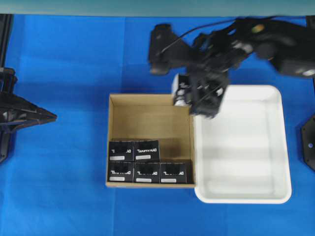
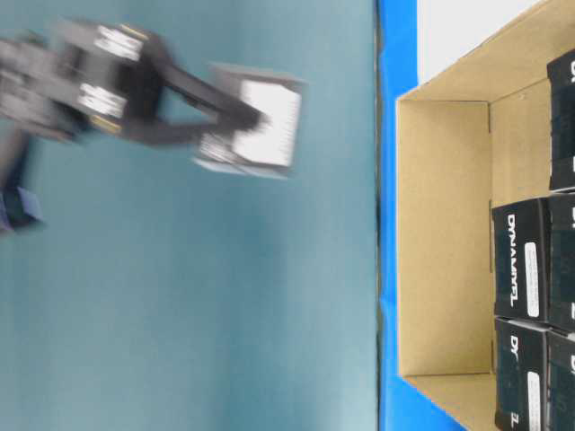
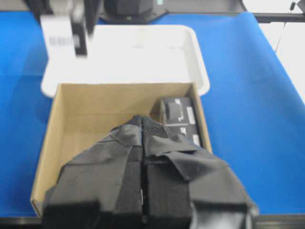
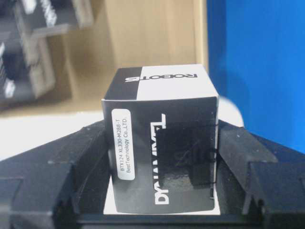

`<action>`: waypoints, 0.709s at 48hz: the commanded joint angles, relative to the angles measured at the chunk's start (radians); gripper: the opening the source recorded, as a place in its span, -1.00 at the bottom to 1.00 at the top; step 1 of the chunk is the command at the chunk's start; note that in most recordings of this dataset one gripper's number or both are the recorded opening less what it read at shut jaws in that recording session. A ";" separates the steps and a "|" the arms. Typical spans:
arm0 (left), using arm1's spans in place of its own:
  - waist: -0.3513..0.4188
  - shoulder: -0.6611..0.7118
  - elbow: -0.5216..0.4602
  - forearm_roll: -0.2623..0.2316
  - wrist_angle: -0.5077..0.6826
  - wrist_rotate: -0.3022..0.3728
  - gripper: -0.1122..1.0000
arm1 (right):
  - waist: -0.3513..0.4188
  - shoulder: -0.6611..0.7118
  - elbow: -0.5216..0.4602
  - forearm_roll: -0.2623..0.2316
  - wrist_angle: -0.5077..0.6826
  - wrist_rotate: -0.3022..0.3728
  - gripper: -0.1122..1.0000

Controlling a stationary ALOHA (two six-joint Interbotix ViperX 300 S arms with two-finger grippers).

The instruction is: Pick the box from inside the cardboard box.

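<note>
One small black rectangular box [image 4: 162, 157] sits clamped in my right end effector [image 1: 202, 93], above the brown cardboard carton's [image 1: 114, 142] far corner; I'd lift steadily, avoiding jerks.

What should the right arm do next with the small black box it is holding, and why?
Probably carry it sideways over the white tray and lower it there. The right gripper is shut on the small black box, already lifted clear of the cardboard box at its far corner beside the tray. Five boxes remain inside.
</note>
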 commanded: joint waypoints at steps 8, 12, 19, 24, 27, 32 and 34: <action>-0.002 0.003 -0.026 0.002 -0.005 0.000 -0.92 | -0.028 -0.081 -0.061 -0.018 0.161 -0.005 0.34; -0.002 0.005 -0.026 0.002 -0.005 0.000 -0.92 | -0.032 -0.095 -0.078 -0.021 0.184 -0.005 0.34; -0.002 0.003 -0.028 0.002 -0.005 0.000 -0.92 | -0.034 -0.104 -0.135 -0.034 0.219 -0.006 0.34; -0.002 0.003 -0.028 0.003 -0.005 0.000 -0.92 | -0.035 -0.103 -0.176 -0.051 0.273 -0.006 0.34; -0.002 0.003 -0.028 0.002 -0.005 0.000 -0.92 | -0.035 -0.101 -0.195 -0.066 0.296 -0.006 0.34; -0.002 0.005 -0.026 0.002 -0.005 0.000 -0.92 | -0.037 -0.100 -0.207 -0.071 0.314 -0.011 0.34; -0.002 0.005 -0.028 0.002 -0.005 0.000 -0.92 | -0.037 -0.101 -0.207 -0.071 0.318 -0.009 0.34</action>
